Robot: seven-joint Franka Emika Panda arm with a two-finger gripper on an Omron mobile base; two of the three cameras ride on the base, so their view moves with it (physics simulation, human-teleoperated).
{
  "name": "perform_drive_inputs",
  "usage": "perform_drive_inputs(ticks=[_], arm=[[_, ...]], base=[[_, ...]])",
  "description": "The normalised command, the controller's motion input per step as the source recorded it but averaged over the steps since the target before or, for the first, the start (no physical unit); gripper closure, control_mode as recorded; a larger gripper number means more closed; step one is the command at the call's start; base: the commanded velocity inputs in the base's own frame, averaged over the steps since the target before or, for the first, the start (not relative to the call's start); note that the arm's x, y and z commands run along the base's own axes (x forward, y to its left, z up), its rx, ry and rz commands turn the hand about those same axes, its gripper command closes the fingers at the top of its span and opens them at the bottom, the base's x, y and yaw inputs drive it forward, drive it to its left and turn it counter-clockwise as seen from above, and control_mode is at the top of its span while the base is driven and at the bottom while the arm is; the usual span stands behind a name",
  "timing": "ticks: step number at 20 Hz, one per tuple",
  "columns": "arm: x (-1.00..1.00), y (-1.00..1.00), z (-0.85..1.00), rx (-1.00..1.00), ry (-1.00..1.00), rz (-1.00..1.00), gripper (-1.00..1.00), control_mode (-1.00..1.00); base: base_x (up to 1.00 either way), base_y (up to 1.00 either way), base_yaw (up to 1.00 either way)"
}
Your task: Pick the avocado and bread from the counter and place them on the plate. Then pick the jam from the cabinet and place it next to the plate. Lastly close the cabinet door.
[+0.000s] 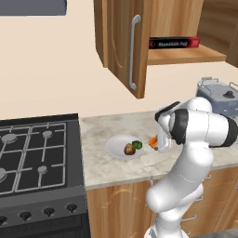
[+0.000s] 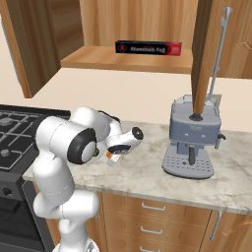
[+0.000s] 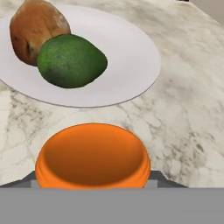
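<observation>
Now plate (image 3: 131,65) holds avocado (image 3: 72,61), bread (image 3: 33,30) touching; fingers (image 3: 92,181) grasp jam (image 3: 92,155) beside plate.

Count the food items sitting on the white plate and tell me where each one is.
2. The bread and the avocado lie touching on the plate. The jam is on the counter beside it, not on it.

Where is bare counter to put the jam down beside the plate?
Bare counter lies between the plate and the coffee machine, where the gripper holds the jam. A narrower strip runs between plate and stove. The plate is crowded: bread and avocado touch there.
</observation>
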Motion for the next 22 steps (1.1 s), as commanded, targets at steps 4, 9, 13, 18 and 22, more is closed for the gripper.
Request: perform_drive_inputs(ticks=[4, 9, 13, 18, 22], arm=[[0.13, 0.0, -0.41, 0.0, 0.0, 0.08, 1.0, -1.0], [0.01, 0.0, -0.41, 0.0, 0.0, 0.08, 1.0, -1.0], [0.01, -0.04, -0.27, -0.02, 0.0, 0.04, -1.0, -1.0], [-0.04, -0.19, -0.17, -0.04, 0.0, 0.04, -1.0, -1.0], [-0.11, -0.34, -0.24, -0.06, 0.0, 0.06, -1.0, -1.0]], base=[[0.0, 0.0, 0.0], [0.0, 0.0, 0.0], [0.0, 0.0, 0.0], [0.0, 0.0, 0.0], [0.0, 0.0, 0.0]])
